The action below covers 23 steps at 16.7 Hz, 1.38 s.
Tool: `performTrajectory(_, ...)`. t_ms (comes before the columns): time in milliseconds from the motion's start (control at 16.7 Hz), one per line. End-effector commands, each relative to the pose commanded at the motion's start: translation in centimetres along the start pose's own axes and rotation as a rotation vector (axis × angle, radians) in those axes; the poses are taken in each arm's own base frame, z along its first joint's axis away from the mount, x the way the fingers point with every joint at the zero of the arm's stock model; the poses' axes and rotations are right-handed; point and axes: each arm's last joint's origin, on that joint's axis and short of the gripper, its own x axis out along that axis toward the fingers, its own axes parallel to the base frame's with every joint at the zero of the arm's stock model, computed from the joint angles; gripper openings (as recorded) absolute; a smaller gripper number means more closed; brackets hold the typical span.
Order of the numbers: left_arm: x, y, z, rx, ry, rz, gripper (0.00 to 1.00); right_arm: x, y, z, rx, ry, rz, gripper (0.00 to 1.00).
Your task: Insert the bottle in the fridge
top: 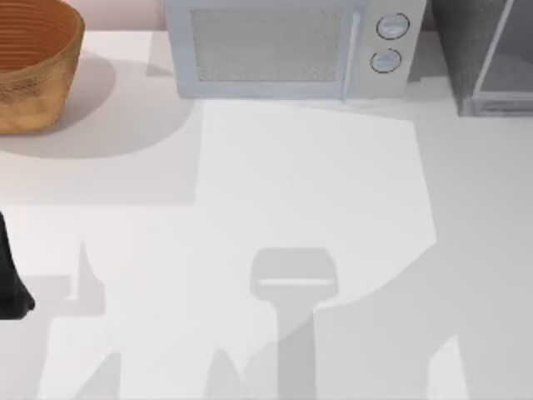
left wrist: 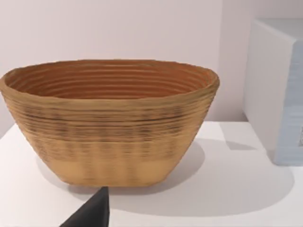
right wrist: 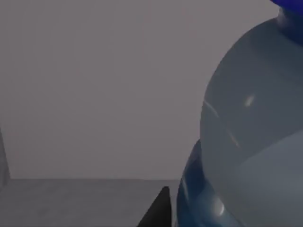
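Clear plastic, blue-capped: the bottle (right wrist: 251, 137) is sitting very close in the right wrist view, its rounded shoulder, a sliver of the cap and a blue band lower down showing against a plain grey surround with a flat grey floor beneath. One dark fingertip (right wrist: 158, 213) of the right claw is showing just beside the bottle; whether the claw is gripping it cannot be told from that view.

Handling, as a judgement: light, smooth-walled, probably slippery and slightly yielding under pressure; the body around the label is looking like the soundest place to grip, not the tapering shoulder or the cap.

Left arm (top: 10, 279): parking at the table's left edge in the top view, idle; a dark fingertip (left wrist: 94, 213) is pointing toward the basket, claw state not discernible.

White table (top: 300, 183): bare across its middle, carrying only shadows.

Woven basket (top: 29, 62): standing at the far left, upright.

White microwave (top: 291, 46): standing along the far edge, two round dials (top: 390, 42) on its right side.

Fridge (top: 491, 58): dark grey cabinet with light grey frame, standing at the far right corner beside the microwave
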Motion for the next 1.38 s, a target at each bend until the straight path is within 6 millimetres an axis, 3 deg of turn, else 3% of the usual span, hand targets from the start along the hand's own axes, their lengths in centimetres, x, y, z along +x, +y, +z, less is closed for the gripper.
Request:
performTrajectory(360,0.00,0.00,0.00,0.000,0.000,0.000,1.00,0.56,0.15,-0.04,0.002,0.006,0.002,0.01)
performTrajectory(1140,0.00,0.00,0.00,0.000,0.000,0.000,1.00,0.56,0.15,-0.04,0.002,0.006,0.002,0.98)
performTrajectory(1380,0.00,0.00,0.00,0.000,0.000,0.000,1.00,0.56,0.15,-0.04,0.002,0.006,0.002,1.00)
